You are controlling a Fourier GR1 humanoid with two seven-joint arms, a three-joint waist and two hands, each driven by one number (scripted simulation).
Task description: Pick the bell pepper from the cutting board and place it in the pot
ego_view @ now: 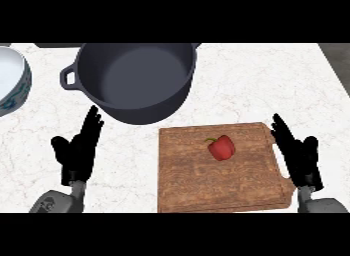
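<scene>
— Where it lies on the cutting board (pixel 222 170), what does the bell pepper (pixel 221 147) look like?

— Red, with a short green stem pointing toward the far left. It sits on the far half of the brown wooden board, a little right of the board's middle, and nothing touches it.

— And the board itself?

— It lies flat on the white marbled counter (pixel 281 85), close to the counter's near edge and somewhat toward the right side. Its grain is dark and mottled.

— Where is the pot (pixel 134 80)?

— Beyond the board and to its left, toward the far edge of the counter. It is dark grey, round and deep, with a loop handle on its left side. Its near wall comes close to the board's far left corner, yet the two stay apart.

— Are the hands on anything?

— No. The right hand (pixel 300 157) stands just beside the board's right edge, fingers straight and pointing away toward the far edge, thumb out to the side; it grasps nothing. The left hand (pixel 78 150) is over the bare counter left of the board, below the pot, likewise released, fingers straight and spread slightly. The pepper lies between the two hands, nearer the right one.

— Anything else on the counter?

— A white bowl (pixel 4 82) with a bluish pattern on its outer wall, at the left edge, just left of the pot's handle and partly cut off by the view.
</scene>
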